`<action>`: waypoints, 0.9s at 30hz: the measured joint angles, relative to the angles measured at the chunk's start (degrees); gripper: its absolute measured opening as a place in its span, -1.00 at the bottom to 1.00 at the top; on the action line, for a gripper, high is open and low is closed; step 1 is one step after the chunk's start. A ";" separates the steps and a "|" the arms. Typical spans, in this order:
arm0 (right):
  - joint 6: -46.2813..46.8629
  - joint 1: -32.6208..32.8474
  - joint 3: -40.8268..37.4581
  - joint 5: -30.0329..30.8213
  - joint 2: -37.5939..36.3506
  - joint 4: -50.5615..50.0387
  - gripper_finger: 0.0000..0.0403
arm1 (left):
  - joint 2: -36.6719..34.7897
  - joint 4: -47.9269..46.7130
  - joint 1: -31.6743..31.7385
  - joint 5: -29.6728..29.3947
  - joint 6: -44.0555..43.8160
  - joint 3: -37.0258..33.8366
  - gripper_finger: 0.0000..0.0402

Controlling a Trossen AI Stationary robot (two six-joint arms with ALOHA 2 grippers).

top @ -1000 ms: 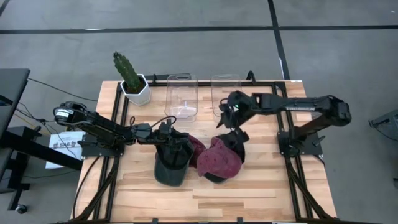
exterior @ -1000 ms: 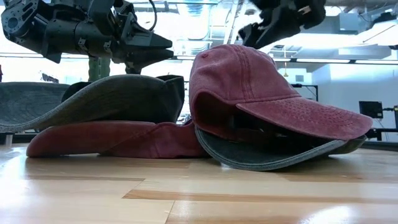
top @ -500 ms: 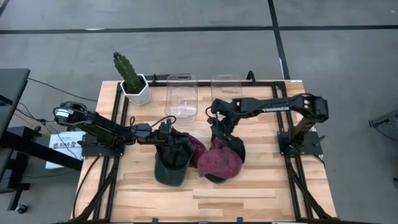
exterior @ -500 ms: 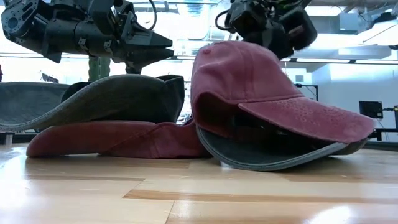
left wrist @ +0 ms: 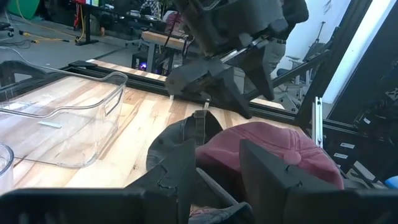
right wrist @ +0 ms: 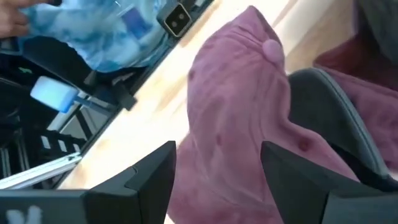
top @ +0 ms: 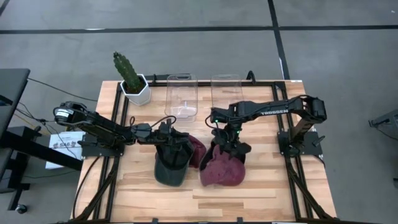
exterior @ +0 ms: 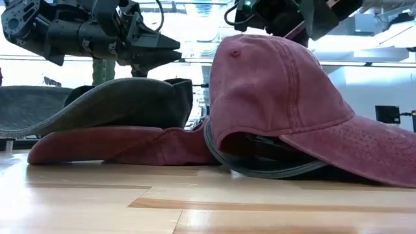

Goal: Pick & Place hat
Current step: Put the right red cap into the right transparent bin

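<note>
A maroon cap (top: 222,169) (exterior: 286,97) lies near the table's middle, its crown leaning on a dark cap (exterior: 260,170) under it and its brim pointing right and somewhat toward the near edge. My right gripper (top: 227,144) (right wrist: 217,149) is open and slants down on the crown's far side. To the left, a second dark cap (top: 171,163) (exterior: 110,104) rests on a red cap (exterior: 117,146). My left gripper (top: 169,134) (exterior: 175,52) hovers level just above them, open and touching nothing. My right gripper comes at the maroon cap from the far side, slanting down. Its open fingers (right wrist: 152,171) stand astride the back of the crown (right wrist: 236,130), which fills the gap between them. The exact spot of touch is hidden by the fingers. The cap rests tilted, brim low.
Two clear plastic bins (top: 181,93) (top: 225,90) stand at the far side of the table, and a cactus in a white pot (top: 132,79) stands at the far left corner. Black frame rails (top: 292,168) run along the left and right edges. Bare wood lies along the near edge.
My right gripper has come down and toward the near edge, tipping its fingers downward onto the maroon cap. The cap has slid toward the near edge and tipped forward, so its brim now hangs lower over the dark cap beneath.
</note>
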 joint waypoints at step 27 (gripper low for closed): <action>1.90 7.36 -0.10 1.59 1.68 14.14 0.12 | 0.00 -0.01 0.00 -0.01 0.37 -0.02 -0.39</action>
